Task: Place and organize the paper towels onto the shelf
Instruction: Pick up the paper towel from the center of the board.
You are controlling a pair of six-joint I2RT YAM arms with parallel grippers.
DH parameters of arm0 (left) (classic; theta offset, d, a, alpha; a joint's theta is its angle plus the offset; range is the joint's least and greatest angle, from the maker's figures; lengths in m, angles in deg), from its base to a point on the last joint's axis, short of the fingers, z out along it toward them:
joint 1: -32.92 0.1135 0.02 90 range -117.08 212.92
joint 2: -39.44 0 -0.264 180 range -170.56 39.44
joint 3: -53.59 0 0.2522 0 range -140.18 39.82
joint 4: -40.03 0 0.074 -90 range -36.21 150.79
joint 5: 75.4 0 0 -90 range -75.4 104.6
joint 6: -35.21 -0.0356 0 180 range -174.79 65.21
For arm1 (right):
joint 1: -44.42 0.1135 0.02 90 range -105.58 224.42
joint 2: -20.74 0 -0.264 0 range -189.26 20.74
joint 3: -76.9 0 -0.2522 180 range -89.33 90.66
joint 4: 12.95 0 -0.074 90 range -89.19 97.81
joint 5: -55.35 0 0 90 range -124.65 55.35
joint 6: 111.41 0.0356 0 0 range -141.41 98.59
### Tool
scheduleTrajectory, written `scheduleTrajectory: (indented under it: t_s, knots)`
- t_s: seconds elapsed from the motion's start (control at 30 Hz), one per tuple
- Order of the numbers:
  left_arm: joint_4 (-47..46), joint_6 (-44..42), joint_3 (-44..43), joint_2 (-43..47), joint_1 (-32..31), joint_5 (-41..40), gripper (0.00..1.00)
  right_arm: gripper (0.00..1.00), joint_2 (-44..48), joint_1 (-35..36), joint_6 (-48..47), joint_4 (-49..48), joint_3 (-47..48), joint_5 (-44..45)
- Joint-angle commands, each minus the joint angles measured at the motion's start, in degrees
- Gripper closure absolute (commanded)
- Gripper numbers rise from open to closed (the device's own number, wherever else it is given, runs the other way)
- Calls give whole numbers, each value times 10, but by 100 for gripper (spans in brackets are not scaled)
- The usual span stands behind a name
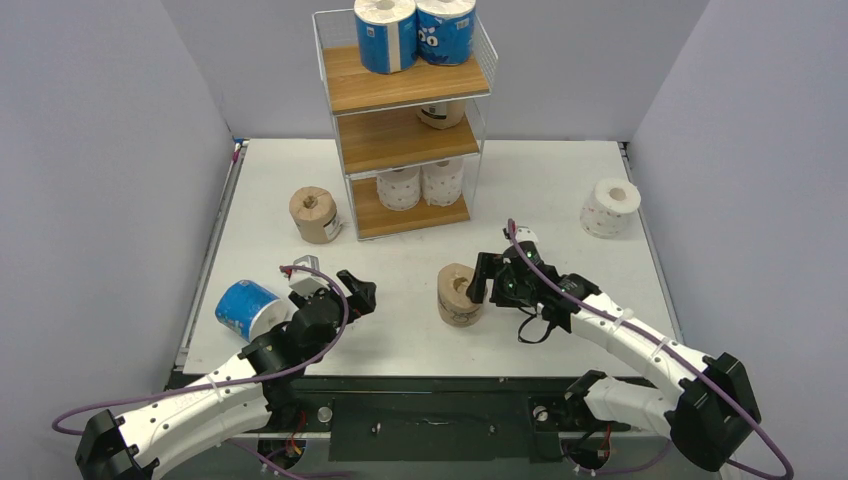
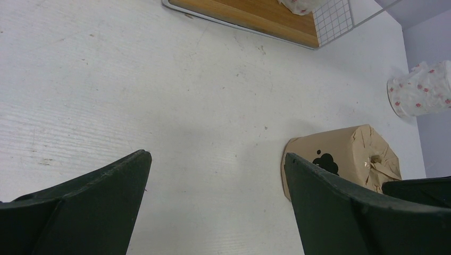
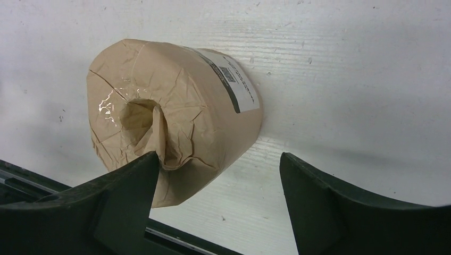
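Observation:
The shelf (image 1: 404,92) stands at the back with two blue rolls (image 1: 415,32) on its top board, a tan one (image 1: 443,114) on the middle board and two white ones (image 1: 421,184) on the bottom board. A tan roll (image 1: 459,295) stands upright mid-table. My right gripper (image 1: 481,284) is open just right of it. In the right wrist view this roll (image 3: 170,111) lies ahead of the left finger (image 3: 127,183), not gripped; the right gripper (image 3: 218,164) is open. My left gripper (image 1: 362,297) is open over bare table, also open (image 2: 216,156) in its wrist view, where the tan roll (image 2: 348,154) sits beyond the right finger.
Another tan roll (image 1: 314,214) stands left of the shelf. A blue roll (image 1: 245,310) lies at the table's left edge beside my left arm. A white roll (image 1: 609,206) sits at the far right, also seen as the white roll (image 2: 420,87). Grey walls enclose the table (image 1: 560,180).

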Motion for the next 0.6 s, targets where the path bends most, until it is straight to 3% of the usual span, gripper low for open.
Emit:
scheduleTrajectory:
  t_s: [0.0, 0.2, 0.57]
  knots:
    - [-24, 2, -3, 6, 2, 2, 3, 22, -24, 0, -8, -13, 14, 20]
    - [-19, 1, -1, 12, 2, -1, 3, 21, -48, 0, 5, -40, 20, 32]
    - [-23, 1, 1, 11, 2, -4, 3, 14, -3, -1, 17, -44, 37, 30]
